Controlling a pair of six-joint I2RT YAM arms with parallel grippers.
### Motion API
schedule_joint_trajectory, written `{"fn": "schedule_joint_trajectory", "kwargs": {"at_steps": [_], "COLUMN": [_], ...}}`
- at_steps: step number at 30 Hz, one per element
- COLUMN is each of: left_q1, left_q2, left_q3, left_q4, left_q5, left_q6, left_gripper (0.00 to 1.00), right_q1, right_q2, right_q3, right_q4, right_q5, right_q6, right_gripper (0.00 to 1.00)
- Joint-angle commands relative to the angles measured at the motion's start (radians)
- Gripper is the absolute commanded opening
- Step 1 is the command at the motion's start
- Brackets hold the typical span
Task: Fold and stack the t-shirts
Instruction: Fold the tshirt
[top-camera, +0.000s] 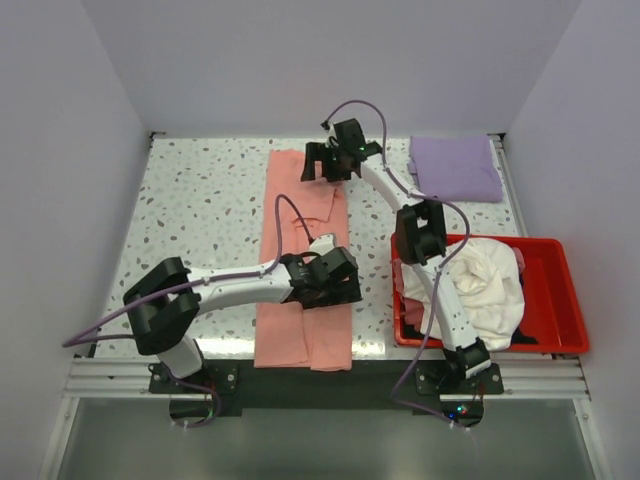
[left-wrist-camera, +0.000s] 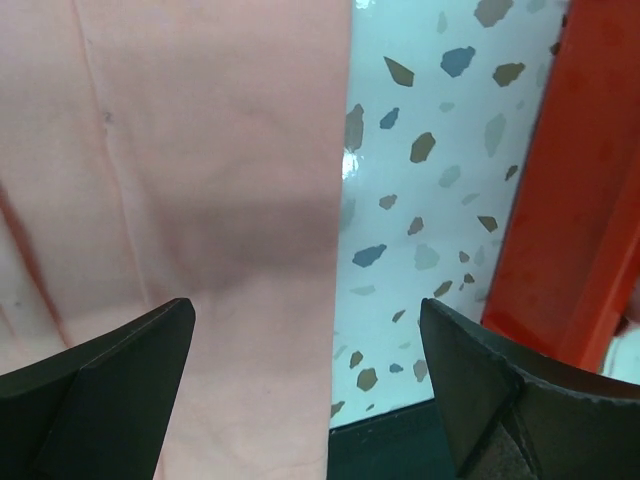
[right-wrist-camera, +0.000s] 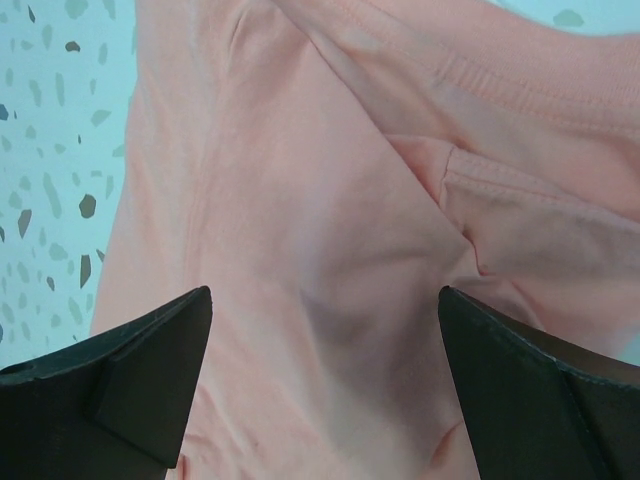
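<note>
A salmon-pink t-shirt (top-camera: 300, 230) lies as a long narrow strip down the table's middle, its near end hanging over the front edge. My left gripper (top-camera: 335, 283) is open above the shirt's near right edge (left-wrist-camera: 200, 200). My right gripper (top-camera: 330, 160) is open above the shirt's far end, over its collar and folded sleeve (right-wrist-camera: 400, 200). Neither holds cloth. A folded lavender t-shirt (top-camera: 457, 167) lies at the far right. A cream-white t-shirt (top-camera: 480, 285) is heaped in the red bin (top-camera: 560, 300), with black cloth (top-camera: 520, 340) under it.
The red bin's wall (left-wrist-camera: 580, 200) stands just right of my left gripper, a strip of speckled table (left-wrist-camera: 420, 200) between it and the shirt. White walls close in the table at left, back and right.
</note>
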Motion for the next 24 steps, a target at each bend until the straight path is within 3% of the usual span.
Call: {"fn": "schedule_joint_trajectory", "kwargs": {"at_steps": [1,7,11,14,18,24], "left_q1": [-0.02,-0.057,-0.057,-0.057,-0.057,-0.057], "left_q2": [-0.101,-0.2,-0.308,-0.392,-0.515,-0.662], "left_q3": [0.042,0.036,-0.015,-0.079,-0.205,-0.374], "left_q4": [-0.064,-0.152,-0.329,-0.468,-0.551,-0.601], "left_q5": [-0.064,-0.087,-0.226,-0.27,-0.213,-0.095], "left_q6": [0.052,0.09,0.044,-0.02,-0.088,-0.167], "left_gripper": [1.0,1.0,1.0,1.0,1.0,0.94], "right_q1": [-0.005,-0.006,-0.005,-0.003,0.021,0.087], "right_q2": [-0.137,-0.276,-0.406,-0.582,-0.815,-0.997], "right_q3": [-0.007,0.001,-0.102,-0.322,-0.762,-1.028], "right_q4": [-0.084,-0.115,-0.182,-0.182,0.012,0.046], "right_q5": [0.01,0.045,0.079,0.137,0.168,0.252], "right_q6": [-0.025,-0.085,-0.111,-0.1,-0.066,-0.062], "right_gripper": [0.99,0.99,0.99,0.99,0.99,0.99]}}
